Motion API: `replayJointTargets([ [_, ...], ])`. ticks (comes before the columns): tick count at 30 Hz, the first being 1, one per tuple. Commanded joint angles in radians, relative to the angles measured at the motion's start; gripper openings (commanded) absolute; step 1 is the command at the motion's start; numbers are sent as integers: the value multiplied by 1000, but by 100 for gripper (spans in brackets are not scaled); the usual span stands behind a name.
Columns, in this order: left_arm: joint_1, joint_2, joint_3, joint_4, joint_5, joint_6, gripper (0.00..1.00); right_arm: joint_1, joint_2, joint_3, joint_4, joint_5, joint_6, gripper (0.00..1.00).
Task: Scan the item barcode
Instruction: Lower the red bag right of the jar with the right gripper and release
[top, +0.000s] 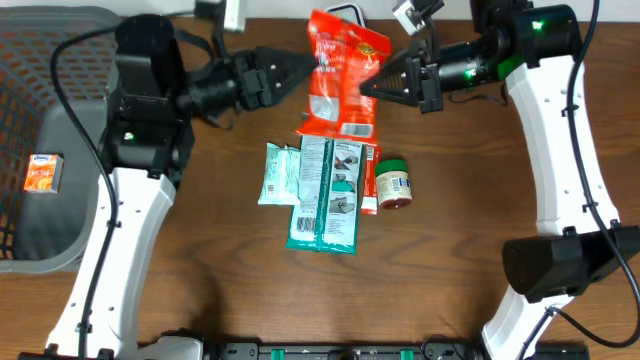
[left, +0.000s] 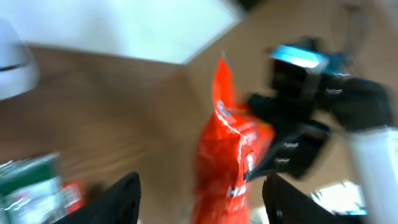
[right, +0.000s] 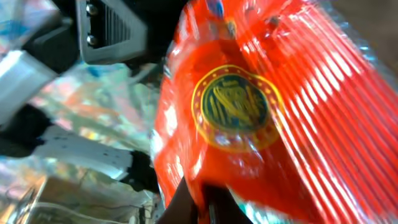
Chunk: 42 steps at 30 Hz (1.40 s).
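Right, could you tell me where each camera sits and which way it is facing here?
Overhead: fixed above the table, looking straight down; left arm and right arm both show, meeting at the red bag.
Left wrist: on the left arm, facing across the table toward the bag and right arm; its open left gripper shows at the bottom.
Right wrist: on the right arm, close against the bag; the right gripper pinches it at the bottom edge.
Shared: all three views show the red bag.
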Motion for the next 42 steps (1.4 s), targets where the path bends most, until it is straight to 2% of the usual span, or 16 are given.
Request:
replayJointTargets([
  [1,9,-2,0,-145,-218,199,63,-61,-23,19,-43,230,142,1],
  [5,9,-2,0,-244,-232,246,63,-129,-23,19,-143,464,188,1],
  [13,9,-2,0,-342,-255,294,63,-255,-23,-4,-220,716,207,1],
  [14,9,-2,0,-364,-286,294,63,-270,-23,-14,-219,743,206,7],
  [15,9,-2,0,-377,-305,295,63,-278,-23,-23,-218,762,207,21],
  [17,9,-2,0,-406,-329,309,63,-291,-23,-44,-218,796,207,42],
  [20,6,-2,0,-446,-358,327,63,-296,-23,-90,-214,826,227,59],
  [23,-5,-2,0,-516,-458,327,63,-290,-23,-147,-213,870,293,70],
  [24,-8,-2,0,-539,-490,327,63,-288,-23,-168,-211,892,334,70],
  [25,-10,-2,0,-565,-523,327,63,-286,-23,-193,-207,924,389,70],
  [28,-14,-2,0,-641,-593,327,64,-286,-23,-266,-183,1046,561,83],
  [35,-14,-2,-7,-750,-669,327,64,-301,-23,-436,-68,1144,734,83],
  [40,-14,-2,-24,-772,-721,327,64,-333,-23,-523,-5,1190,801,78],
  [42,-14,-2,-25,-782,-754,327,64,-352,-25,-543,3,1190,801,73],
])
